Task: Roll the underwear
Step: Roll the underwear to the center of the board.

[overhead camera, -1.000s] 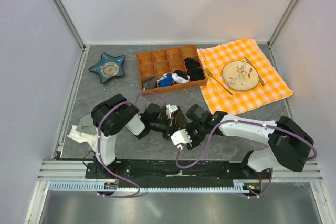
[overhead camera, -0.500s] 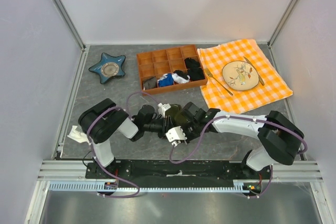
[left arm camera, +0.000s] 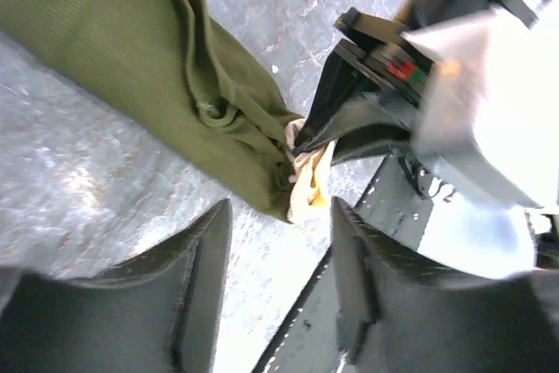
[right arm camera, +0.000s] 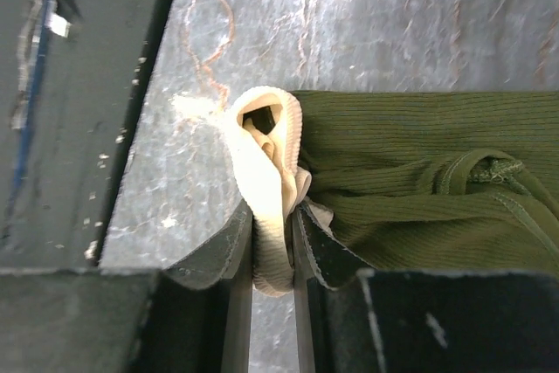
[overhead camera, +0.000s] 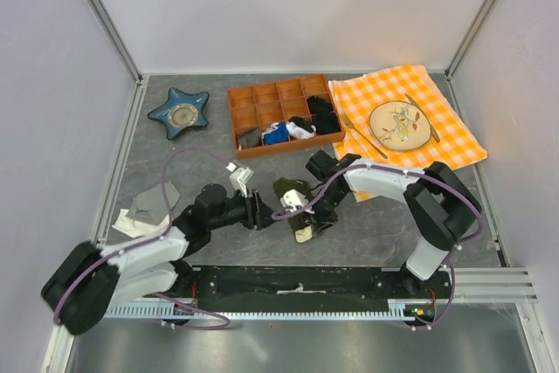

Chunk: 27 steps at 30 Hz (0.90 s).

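- The underwear [right arm camera: 419, 189] lay on the grey surface [overhead camera: 376, 224], bunched into a long olive strip. It sat between the two tools, apart from the tray [overhead camera: 232, 115] and on its near side.
- Its cream waistband [right arm camera: 262, 146] stuck out at one end, doubled over on itself.
- The right tool [right arm camera: 272, 216] was almost closed, pinching that waistband.
- The left tool [left arm camera: 279, 216] stood partly open and held nothing; the waistband end lay just ahead of it.
- The step in hand looked like starting the roll from the waistband end, as no tight roll had formed yet.
- The next move would call for turning the pinched end over onto the strip, with the left tool backing away from the cloth.
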Motion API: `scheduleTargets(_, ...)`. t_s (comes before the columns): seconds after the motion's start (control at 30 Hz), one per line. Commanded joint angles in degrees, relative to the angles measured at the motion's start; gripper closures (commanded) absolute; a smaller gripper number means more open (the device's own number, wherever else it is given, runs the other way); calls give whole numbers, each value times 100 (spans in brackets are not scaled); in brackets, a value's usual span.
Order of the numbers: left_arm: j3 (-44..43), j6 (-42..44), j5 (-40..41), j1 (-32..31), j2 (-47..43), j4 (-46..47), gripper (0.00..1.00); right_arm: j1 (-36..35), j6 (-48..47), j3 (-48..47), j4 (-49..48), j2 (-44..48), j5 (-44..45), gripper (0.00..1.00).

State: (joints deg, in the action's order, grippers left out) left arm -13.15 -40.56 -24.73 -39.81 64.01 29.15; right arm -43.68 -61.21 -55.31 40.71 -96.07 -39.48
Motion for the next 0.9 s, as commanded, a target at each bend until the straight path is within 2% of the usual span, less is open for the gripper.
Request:
scheduleTargets(0.0, 268, 953, 1135, 26, -1397, -1103, 34, 342, -312, -296, 1474, -605, -946, 79)
scheduleTargets(0.1, 584, 812, 1698, 26, -2338, -1324, 6, 413, -470, -551, 1931, -956, -1079, 79)
scheduleTargets(0.13, 768, 838, 1726, 26, -2575, -1289, 5, 422, -410, -638, 1949, -1018, -1053, 79)
scheduleTargets(0.27, 1209, 1145, 1341, 26, -3376, -981, 5, 483, -216, -814, 1967, -1299, -1061, 78)
scheduleTargets(0.3, 1296, 1277, 1052, 26, -3621, -885, 9, 509, -181, -858, 1985, -1352, -1061, 78)
scheduleTargets(0.5, 1517, 1568, 645, -158, -4098, -761, 13, 545, 13, -1236, 2230, -1800, -1079, 78)
scheduleTargets(0.73, 1350, 1867, 785, -790, -3633, -656, 15, 606, 92, -1614, 2547, -2231, -1114, 77)
scheduleTargets(0.87, 1157, 2095, 1154, -1265, -2975, -577, 15, 624, 83, -1685, 2644, -2328, -1123, 76)
